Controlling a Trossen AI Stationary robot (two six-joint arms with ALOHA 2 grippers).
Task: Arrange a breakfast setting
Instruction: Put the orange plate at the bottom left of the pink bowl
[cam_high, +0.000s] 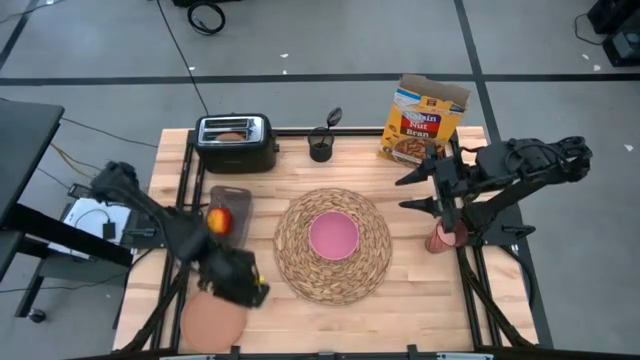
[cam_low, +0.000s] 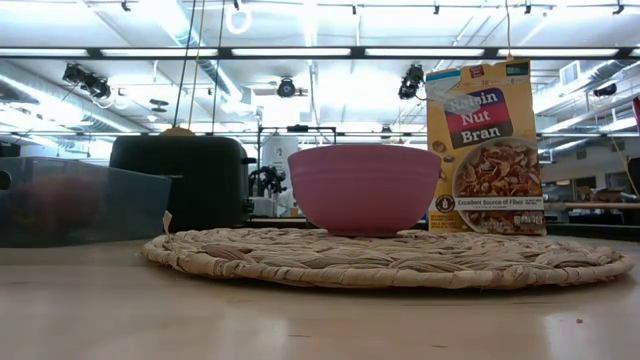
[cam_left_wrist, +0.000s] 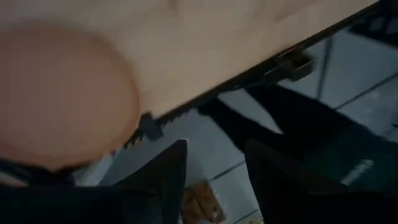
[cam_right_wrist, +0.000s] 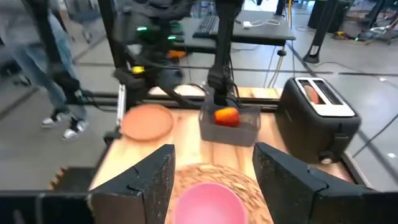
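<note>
A pale wooden table (cam_high: 400, 310) stands on a grey workshop floor. At its centre a pink bowl (cam_high: 333, 236) sits on a large round woven straw placemat (cam_high: 333, 246). The brownish-pink plate (cam_high: 211, 321) lies at the near left corner, well apart from the mat; a red apple (cam_high: 218, 219) rests in a clear bin further back, and a translucent pink cup (cam_high: 445, 237) stands right of the mat. The plate seems the step in hand: it needs lifting and carrying toward the mat. The left gripper (cam_high: 238, 281) hovers at the plate's far edge, fingers slightly parted, holding nothing. The right gripper (cam_high: 418, 191) hangs spread and empty above the table's right side.
</note>
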